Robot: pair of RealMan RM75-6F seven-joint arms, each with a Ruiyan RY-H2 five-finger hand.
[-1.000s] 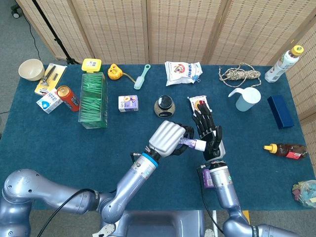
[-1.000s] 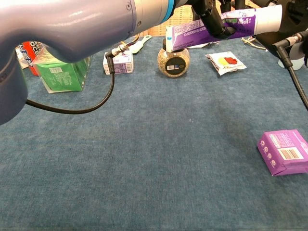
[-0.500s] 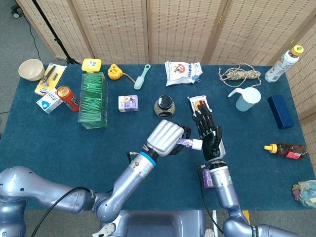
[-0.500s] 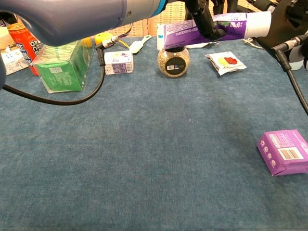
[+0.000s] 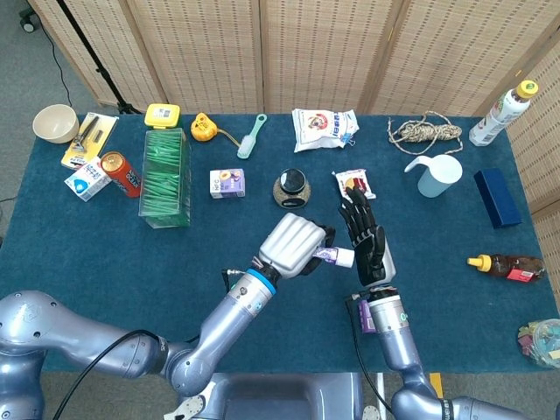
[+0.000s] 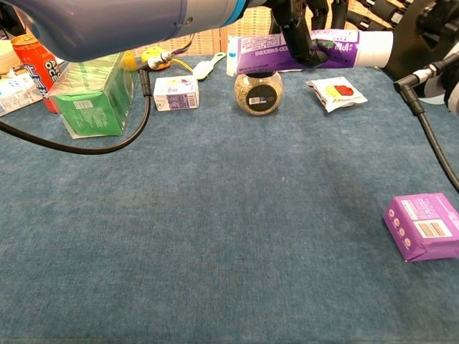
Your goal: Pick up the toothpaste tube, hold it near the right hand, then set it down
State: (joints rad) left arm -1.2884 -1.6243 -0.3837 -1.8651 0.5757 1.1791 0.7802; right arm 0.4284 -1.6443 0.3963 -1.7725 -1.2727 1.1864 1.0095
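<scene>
My left hand (image 5: 293, 245) grips a purple toothpaste tube (image 6: 308, 52) and holds it level above the blue table. Its white cap end (image 5: 344, 257) points at my right hand. In the chest view the tube runs across the top, over a round glass jar (image 6: 259, 91). My right hand (image 5: 366, 244) stands upright just beside the cap, fingers spread, palm toward the tube and holding nothing. In the chest view the right hand's dark fingers show at the top near the cap, with its wrist at the top right corner.
A purple box (image 6: 423, 226) lies under my right forearm. Beyond the hands are a snack packet (image 5: 353, 184), a small milk carton (image 5: 227, 183), a green box (image 5: 164, 178), a white pitcher (image 5: 437, 174), a blue box (image 5: 496, 198) and a sauce bottle (image 5: 507, 266).
The left hand has drawn the tube slightly left and back. The right hand has shifted a little with its fingers still spread.
</scene>
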